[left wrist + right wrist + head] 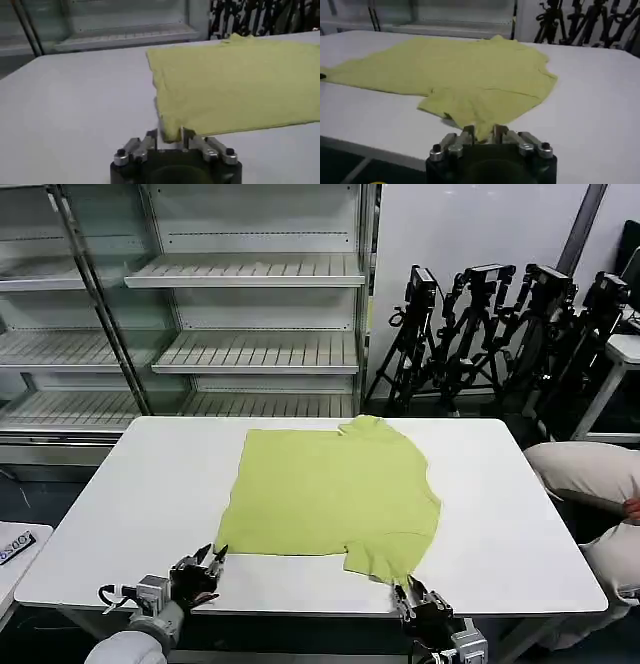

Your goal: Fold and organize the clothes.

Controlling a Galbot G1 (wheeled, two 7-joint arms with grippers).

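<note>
The lime T-shirt (330,489) lies spread flat in the middle of the white table (150,484), collar toward the right edge. My left gripper (213,556) rests at the near table edge, at the shirt's near left hem corner. In the left wrist view that gripper (169,136) is shut on the bunched corner of the T-shirt (235,85). My right gripper (408,587) sits at the near edge by the near right sleeve. In the right wrist view it (482,131) is shut on a tongue of the sleeve of the T-shirt (470,70).
Empty metal shelves (250,274) stand behind the table. Black tripods (500,324) crowd the back right. A seated person's legs (590,474) are at the right edge. A small side table (15,549) is at the near left. Bare tabletop flanks the shirt.
</note>
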